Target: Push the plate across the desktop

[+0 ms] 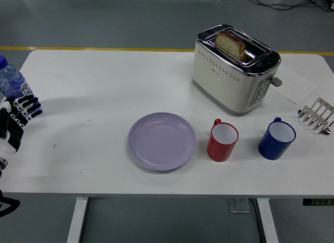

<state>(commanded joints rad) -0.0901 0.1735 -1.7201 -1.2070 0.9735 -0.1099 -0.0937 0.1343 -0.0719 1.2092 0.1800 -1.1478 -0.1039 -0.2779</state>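
Observation:
A lilac plate (162,141) lies flat on the white table (104,81), near the front edge and a little left of centre. My left hand (15,120) is at the picture's far left edge, over the table's left end and far from the plate. Its fingers are spread and hold nothing. My right arm is out of view.
A red mug (222,141) stands just right of the plate, a blue mug (276,139) further right. A cream toaster (234,68) with bread in it stands at the back right. A metal rack (316,114) is at the right edge. A water bottle (11,82) stands behind my left hand.

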